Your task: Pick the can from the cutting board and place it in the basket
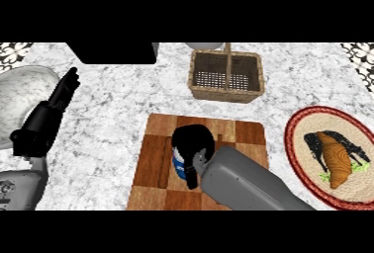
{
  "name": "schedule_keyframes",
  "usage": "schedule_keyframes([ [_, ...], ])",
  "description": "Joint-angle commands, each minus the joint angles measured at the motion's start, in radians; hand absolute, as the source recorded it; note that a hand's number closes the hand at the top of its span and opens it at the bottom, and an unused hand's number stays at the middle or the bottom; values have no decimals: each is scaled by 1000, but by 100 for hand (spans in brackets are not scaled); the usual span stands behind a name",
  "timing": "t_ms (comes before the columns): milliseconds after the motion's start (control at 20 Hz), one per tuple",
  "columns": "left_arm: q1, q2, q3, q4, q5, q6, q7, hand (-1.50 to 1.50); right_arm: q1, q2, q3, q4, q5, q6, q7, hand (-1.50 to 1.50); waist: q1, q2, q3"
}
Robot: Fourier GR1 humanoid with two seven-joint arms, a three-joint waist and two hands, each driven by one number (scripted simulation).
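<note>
Right forearm enters from the lower edge and runs up-left across the cutting board, ending in the right hand. Hand is draped over the can from above and the right, fingers curled round its top and thumb down its near side, so it is closed on the can. Only a strip of blue and white label shows below the palm. Can stands upright at the middle of the board; whether its base has left the wood cannot be told.

Step in hand, by my judgement: securing the grasp ahead of the lift. Recommended practice is to raise the can straight up before any travel and keep it upright. Then carry it away from the robot and slightly right, high enough to pass the basket's near wall and its centre handle, and lower it into one side.

Left hand rests at the left over the desk, fingers straight and pointing away, holding nothing. A plate with a croissant lies right of the board, well off the route.

Basket sits just beyond the board's far edge, near but apart from it.
</note>
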Motion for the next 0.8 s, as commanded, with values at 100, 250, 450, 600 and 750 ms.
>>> schedule_keyframes([
  [100,45,-1,14,-83,0,-31,35,0,66,20,-14,24,113,33,-41,150,3,4,0],
  [250,-4,-22,20,-30,-23,-12,17,0,46,40,-6,42,171,43,-103,150,0,6,0],
  [450,29,-46,0,-53,-49,-8,21,0,67,55,15,54,251,12,-148,150,1,5,0],
  [600,23,-29,39,-25,-19,-41,3,0,46,-3,-19,71,301,-24,-241,150,2,6,0],
  [750,10,1,60,-37,-4,-49,37,0,46,-270,-112,-54,276,-52,-298,150,-20,2,1],
])
